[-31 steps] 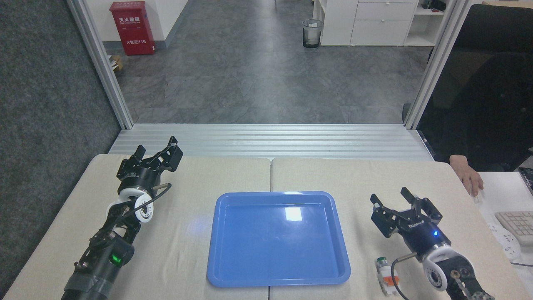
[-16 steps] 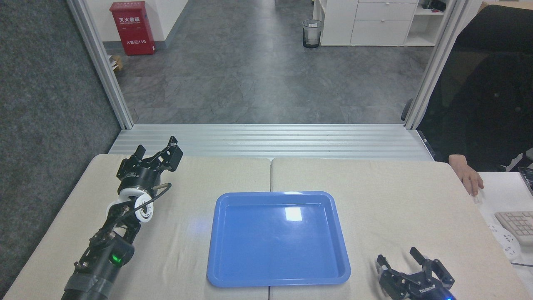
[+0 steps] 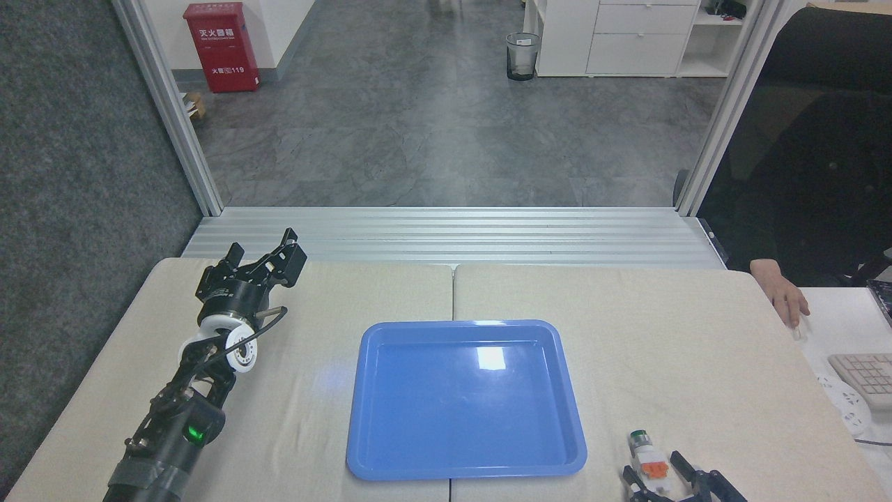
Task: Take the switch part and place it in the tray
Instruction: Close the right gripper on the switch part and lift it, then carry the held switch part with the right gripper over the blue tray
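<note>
One switch part (image 3: pixel 649 464), one tray (image 3: pixel 465 399)

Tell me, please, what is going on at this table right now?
The right pincer sits at the table's near edge, open around the switch part, which lies on the table to the right of the blue tray; no grip shows yet. The tray holds nothing. The left pincer is open and idle over the far left of the table.

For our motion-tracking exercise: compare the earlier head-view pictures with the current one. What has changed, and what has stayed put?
The right gripper pulled back toward the robot and now straddles the switch part, fingers open, not gripping. Switch part, tray and left gripper are unmoved.
</note>
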Available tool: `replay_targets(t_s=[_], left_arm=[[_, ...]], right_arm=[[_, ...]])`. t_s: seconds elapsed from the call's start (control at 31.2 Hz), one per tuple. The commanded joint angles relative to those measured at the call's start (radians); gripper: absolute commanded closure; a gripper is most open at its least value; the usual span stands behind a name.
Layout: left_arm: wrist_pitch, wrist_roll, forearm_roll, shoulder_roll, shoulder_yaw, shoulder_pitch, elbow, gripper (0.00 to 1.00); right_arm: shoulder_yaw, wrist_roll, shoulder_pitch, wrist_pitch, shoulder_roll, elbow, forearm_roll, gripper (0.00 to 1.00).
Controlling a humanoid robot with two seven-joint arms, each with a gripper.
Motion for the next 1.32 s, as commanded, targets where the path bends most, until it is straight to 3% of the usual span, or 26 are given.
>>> replay_targets(t_s=[0.0,0.06,0.13,0.22,0.48,0.67,0.83,0.99,1.28], left_arm=[[0.000,0.000,0.000,-0.001,0.000,0.000,0.000,0.00],[0.000,0.000,0.000,-0.001,0.000,0.000,0.000,0.00],[0.000,0.000,0.000,-0.001,0.000,0.000,0.000,0.00],[0.000,0.000,0.000,-0.001,0.000,0.000,0.000,0.00],[0.000,0.000,0.000,-0.001,0.000,0.000,0.000,0.00],[0.000,0.000,0.000,-0.001,0.000,0.000,0.000,0.00],[0.000,0.000,0.000,-0.001,0.000,-0.002,0.000,0.00],[0.000,0.000,0.000,-0.001,0.000,0.000,0.000,0.00],[0.000,0.000,0.000,-0.001,0.000,0.000,0.000,0.00]], right_arm=[[0.031,0.007,0.016,0.002,0.007,-0.007,0.006,0.68],[0.024,0.016,0.016,0.005,0.010,-0.006,0.004,0.88],[0.021,0.028,0.014,0.006,0.008,-0.006,-0.014,1.00],[0.016,0.033,0.004,0.043,0.008,-0.009,-0.034,1.00],[-0.027,0.074,-0.236,0.175,0.048,-0.021,-0.033,1.00],[0.172,0.151,-0.389,0.276,0.149,-0.018,0.038,1.00],[0.364,0.205,-0.420,0.408,0.220,-0.017,0.069,1.00],[0.444,0.306,-0.417,0.448,0.263,-0.012,0.069,1.00],[0.498,0.320,-0.411,0.443,0.263,0.063,0.069,1.00]])
